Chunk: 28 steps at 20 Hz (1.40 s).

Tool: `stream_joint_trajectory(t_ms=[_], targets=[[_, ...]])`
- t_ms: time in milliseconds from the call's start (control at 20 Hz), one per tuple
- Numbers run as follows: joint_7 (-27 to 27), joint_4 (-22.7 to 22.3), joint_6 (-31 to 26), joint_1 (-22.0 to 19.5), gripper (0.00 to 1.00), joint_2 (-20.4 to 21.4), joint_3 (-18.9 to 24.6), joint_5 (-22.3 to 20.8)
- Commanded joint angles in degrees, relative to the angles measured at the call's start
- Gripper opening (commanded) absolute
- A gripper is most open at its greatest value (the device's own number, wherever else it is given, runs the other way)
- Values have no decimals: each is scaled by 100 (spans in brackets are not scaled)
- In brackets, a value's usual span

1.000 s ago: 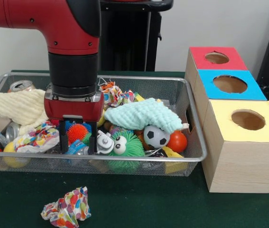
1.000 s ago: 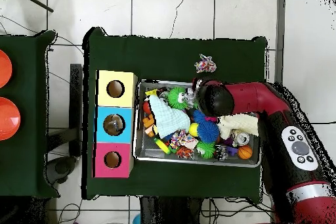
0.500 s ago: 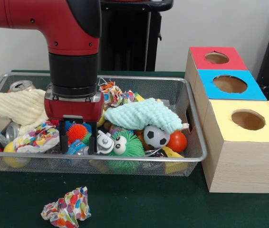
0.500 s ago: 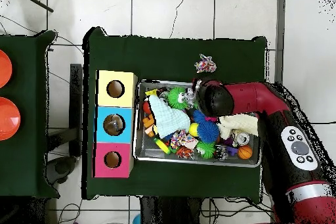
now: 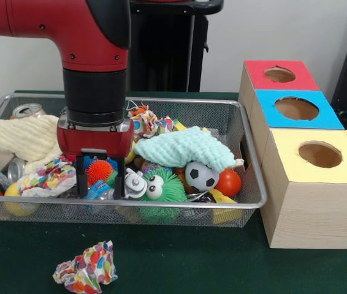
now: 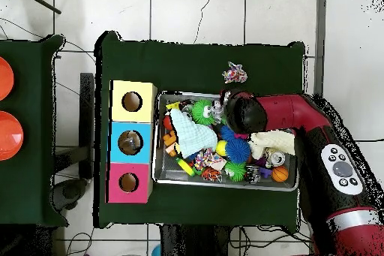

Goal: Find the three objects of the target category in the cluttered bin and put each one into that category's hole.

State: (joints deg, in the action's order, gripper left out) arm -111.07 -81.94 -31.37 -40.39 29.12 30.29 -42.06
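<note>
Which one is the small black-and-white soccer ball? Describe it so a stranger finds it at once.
Start at the wire mesh bin beside the row of wooden boxes. Near its front rim, just below the pale mint-green knitted cloth, sits the small black-and-white soccer ball. It lies between a fuzzy green googly-eyed toy and a smooth red-orange ball, and alone has black patches.

A robotics lab, set up for a sorting trial. A red and black arm [image 5: 94, 55] on a pedestal stands at a worktop [image 6: 195, 61] covered in dark green cloth. On it sit a wire bin [image 5: 247, 153] heaped with toys, cans and rags, and at the bin's 3 o'clock in the front view a wooden box [image 5: 308, 214] with red, blue and yellow tops, each with a round hole. The overhead view shows a white tiled floor [image 6: 180, 13] with loose cables [image 6: 22, 31] at 6 o'clock.
</note>
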Motion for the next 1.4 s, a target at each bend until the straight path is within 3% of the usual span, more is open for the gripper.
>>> stream_joint_trajectory(t_ms=[50, 1400], targets=[[652, -317, 232, 9, 100, -134, -17, -317], [542, -405, 491, 0, 100, -150, -47, -387]])
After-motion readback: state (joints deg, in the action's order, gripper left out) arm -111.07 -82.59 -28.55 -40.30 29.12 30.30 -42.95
